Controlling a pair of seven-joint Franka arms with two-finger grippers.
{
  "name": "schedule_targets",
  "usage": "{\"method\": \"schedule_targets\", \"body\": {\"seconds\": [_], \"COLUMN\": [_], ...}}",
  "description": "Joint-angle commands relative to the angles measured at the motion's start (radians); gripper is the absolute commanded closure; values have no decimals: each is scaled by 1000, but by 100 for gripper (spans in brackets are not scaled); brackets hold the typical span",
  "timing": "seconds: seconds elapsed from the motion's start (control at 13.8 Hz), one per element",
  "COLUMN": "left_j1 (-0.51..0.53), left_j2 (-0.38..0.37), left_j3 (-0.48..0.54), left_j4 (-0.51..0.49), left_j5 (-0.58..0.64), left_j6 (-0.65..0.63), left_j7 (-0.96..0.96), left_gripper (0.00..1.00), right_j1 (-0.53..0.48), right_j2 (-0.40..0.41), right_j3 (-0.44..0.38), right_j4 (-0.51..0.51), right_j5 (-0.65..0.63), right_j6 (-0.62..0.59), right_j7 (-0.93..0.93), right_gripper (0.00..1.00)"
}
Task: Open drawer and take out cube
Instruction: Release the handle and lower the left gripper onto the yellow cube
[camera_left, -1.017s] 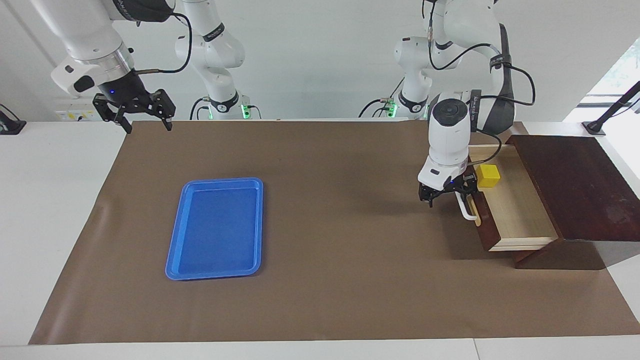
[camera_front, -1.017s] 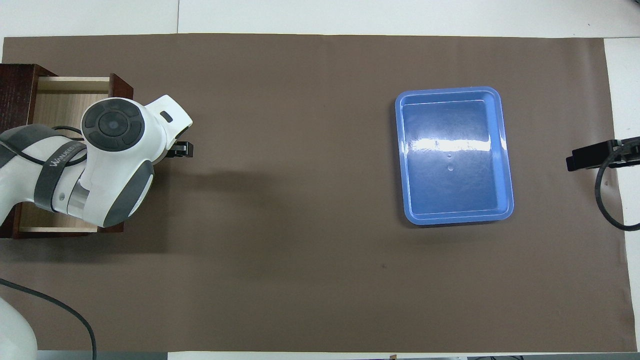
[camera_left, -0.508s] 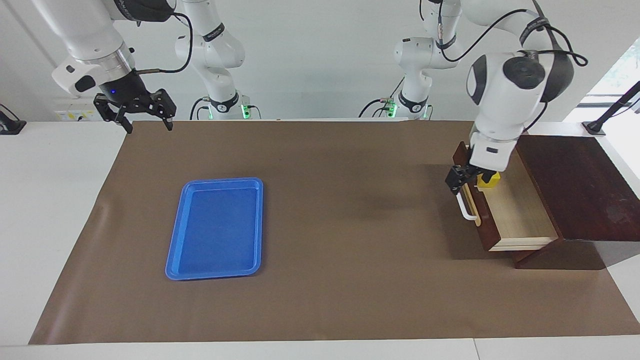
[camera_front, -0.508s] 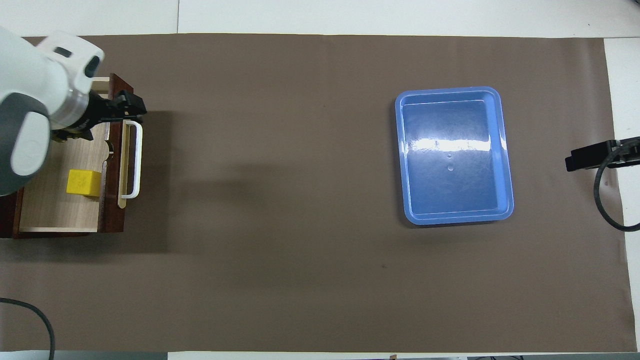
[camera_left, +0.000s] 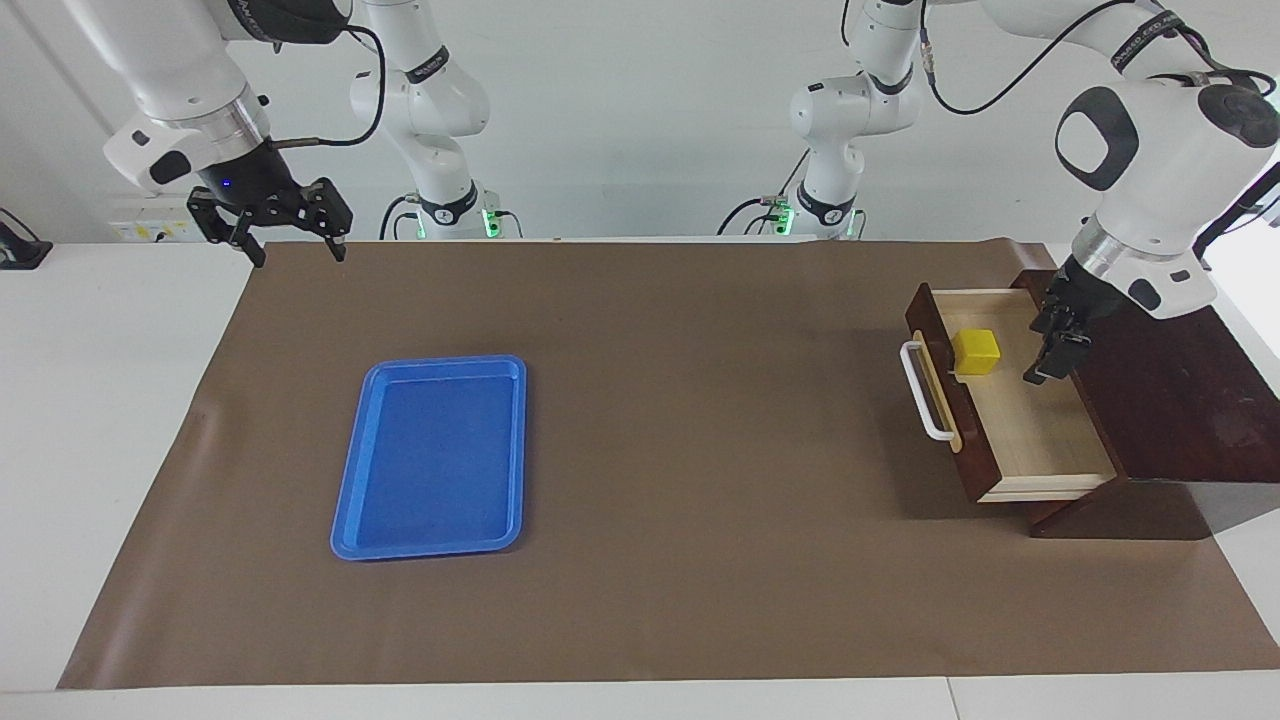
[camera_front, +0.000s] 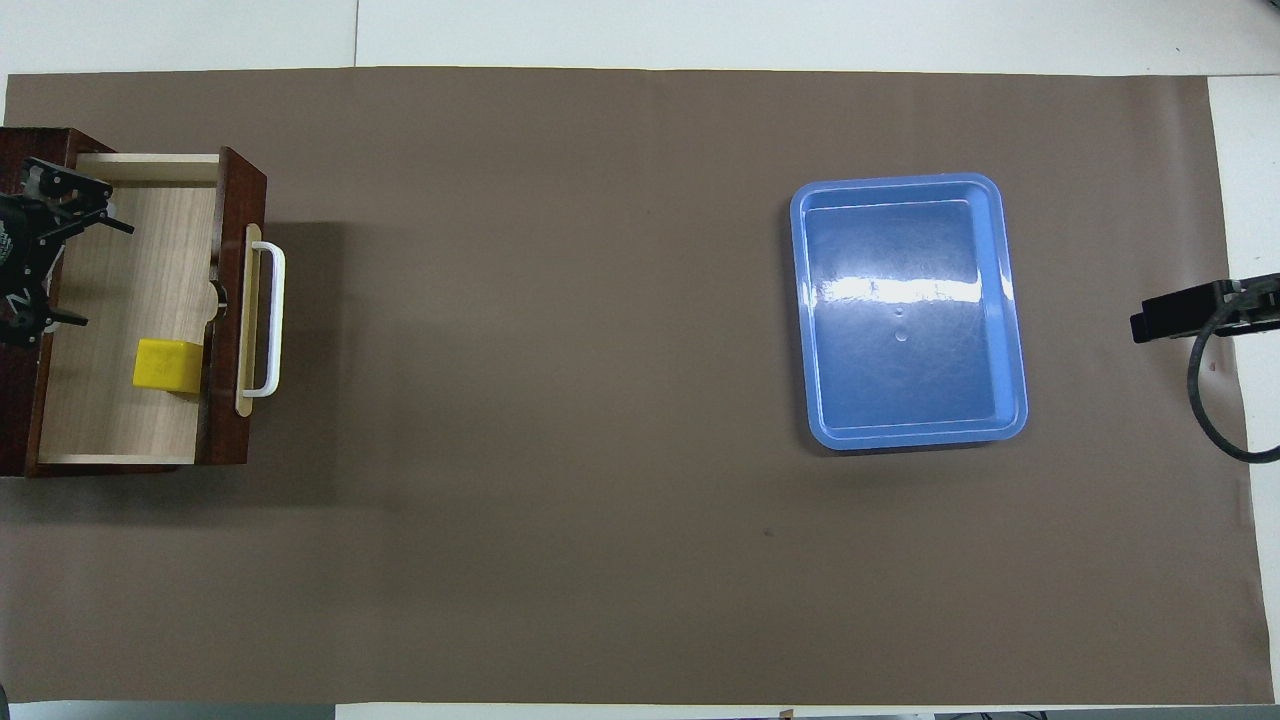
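No readable text anywhere. Left arm (camera_left: 1160, 150) has a dark strap with lettering near its top, too small to make out. Left gripper (camera_front: 40, 250) shows a white mark at its 6 o'clock edge in the overhead view, shaped like a "Z" or "2", can't tell which.

The left arm reaches in from 1 o'clock in the facing view, wrist bent down, its left gripper (camera_left: 1058, 350) hanging low at about 3 o'clock, fingers spread apart. The right arm waits raised at 10 o'clock, its right gripper (camera_left: 292, 250) pointing down, fingers apart, empty.
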Motion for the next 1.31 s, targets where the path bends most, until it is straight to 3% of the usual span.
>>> {"method": "schedule_targets", "body": {"seconds": [0.0,0.65,0.94,1.02,1.09,1.16,1.23], "left_j1": [35,44,47,53,53,53,53], "left_j2": [-115,-122,-122,-120,-120,-117,-112], "left_j3": [-6,-8,-8,-8,-8,-8,-8], "left_j4": [-219,-368,-380,-380,-379,-371,-358], "left_j5": [-11,-10,-10,-10,-10,-10,-8], "left_j6": [145,215,241,241,241,241,227], "left_j7": [-195,-292,-348,-349,-351,-348,-343], "left_gripper": [0,0,3,43,75,100,100], "right_j1": [-10,-21,-21,-19,-12,-6,-4], "right_j2": [-19,-22,-28,-33,-34,-37,-48], "right_j3": [6,6,6,8,8,8,9], "right_j4": [-28,-33,-50,-57,-61,-67,-83], "right_j5": [3,8,10,19,19,19,19], "right_j6": [21,12,12,12,11,9,15], "right_j7": [18,19,48,111,175,206,231], "right_gripper": [0,0,0,0,0,0,0]}}
